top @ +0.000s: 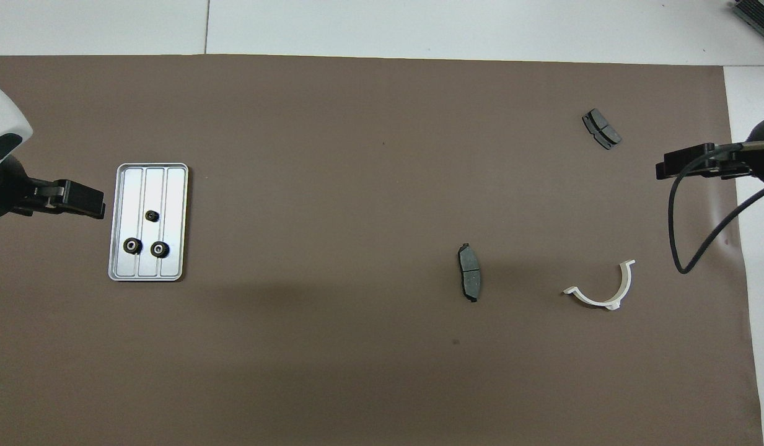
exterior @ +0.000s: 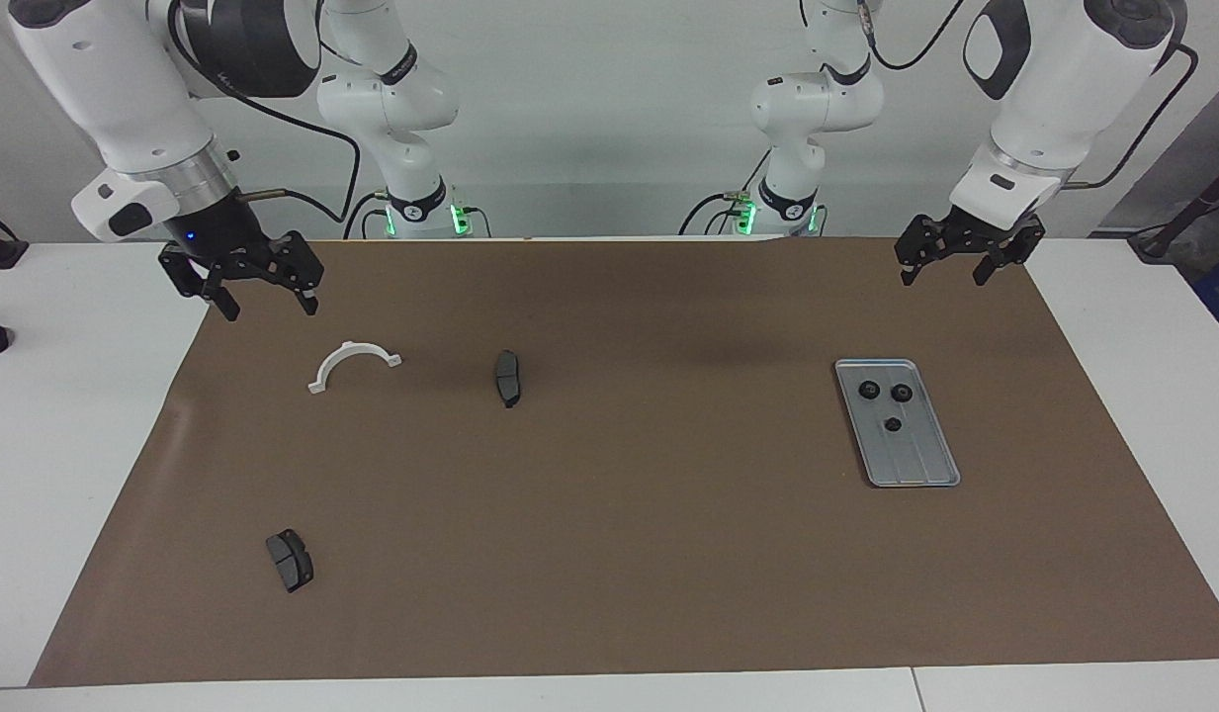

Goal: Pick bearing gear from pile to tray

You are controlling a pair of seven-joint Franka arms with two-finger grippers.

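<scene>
The silver tray (exterior: pixel 914 465) (top: pixel 171 186) lies on the brown mat toward the left arm's end. Three small black gears lie in it: two side by side (exterior: pixel 868 389) (exterior: pixel 902 393) and one (exterior: pixel 893 424) farther from the robots; they also show in the overhead view (top: pixel 131 245) (top: pixel 160 249) (top: pixel 151 215). My left gripper (exterior: pixel 943 275) (top: pixel 78 201) is open and empty, raised over the mat beside the tray. My right gripper (exterior: pixel 271 307) (top: pixel 667 168) is open and empty, raised over the mat's edge at the right arm's end.
What shows of the pile: a white half-ring bracket (exterior: pixel 352 361) (top: pixel 605 296), a dark brake pad (exterior: pixel 507 377) (top: pixel 469 280) beside it toward the middle, and another pad (exterior: pixel 290 560) (top: pixel 601 129) farther from the robots. No loose gear shows on the mat.
</scene>
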